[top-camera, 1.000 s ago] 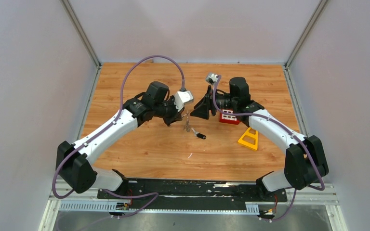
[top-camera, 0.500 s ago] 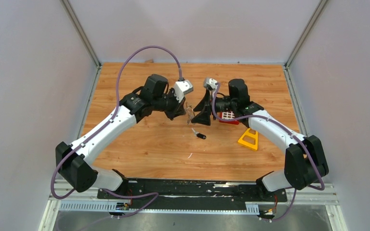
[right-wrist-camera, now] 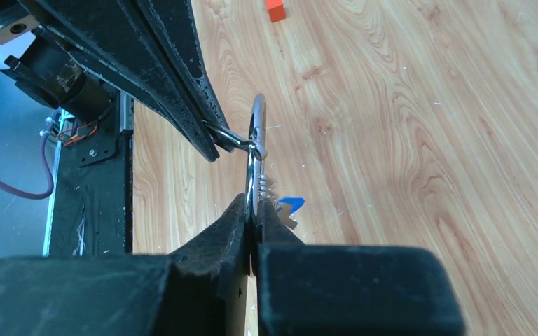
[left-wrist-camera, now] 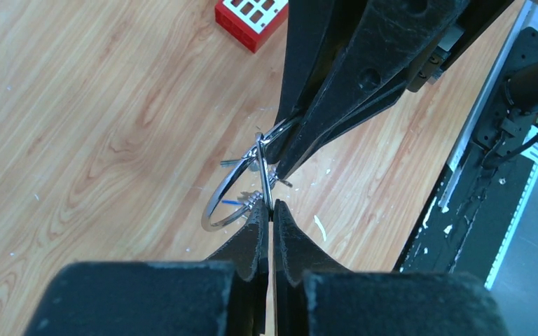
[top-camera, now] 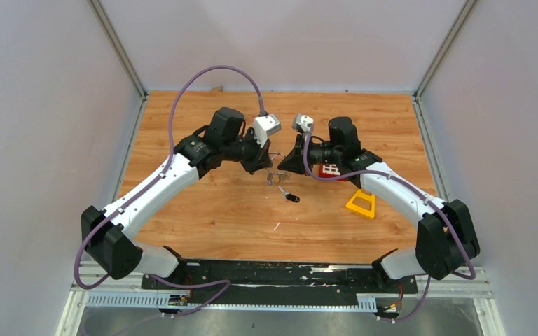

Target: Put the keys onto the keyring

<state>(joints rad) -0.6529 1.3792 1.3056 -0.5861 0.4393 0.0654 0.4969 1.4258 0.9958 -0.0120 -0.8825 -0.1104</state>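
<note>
Silver keyring (top-camera: 274,171) is held between both grippers over the middle of the table (top-camera: 203,210), with a few small keys (top-camera: 272,180) hanging under it. Left gripper (top-camera: 266,163) comes in from the left and right gripper (top-camera: 284,163) from the right, tips almost meeting. In the left wrist view the left gripper (left-wrist-camera: 267,210) is pinched together on the ring wire, with no gap showing between its fingers (left-wrist-camera: 252,241). The right gripper (left-wrist-camera: 279,152) reaches in from the top edge, tips at the upper part of the keyring (left-wrist-camera: 217,196). In the right wrist view the right gripper (right-wrist-camera: 253,210) is likewise clamped on the wire. The keyring (right-wrist-camera: 257,112) is seen edge-on and upright, and the left gripper (right-wrist-camera: 214,140) grips a small loop at its side. A blue tag (right-wrist-camera: 292,204) shows just beside the ring, low down. The key (top-camera: 291,197), black-headed, lies flat on the table just near and right of the keyring, apart from it and touched by neither gripper. A red block (top-camera: 331,170) sits beside the right arm. A yellow frame (top-camera: 361,203) lies nearer, to the right.
</note>
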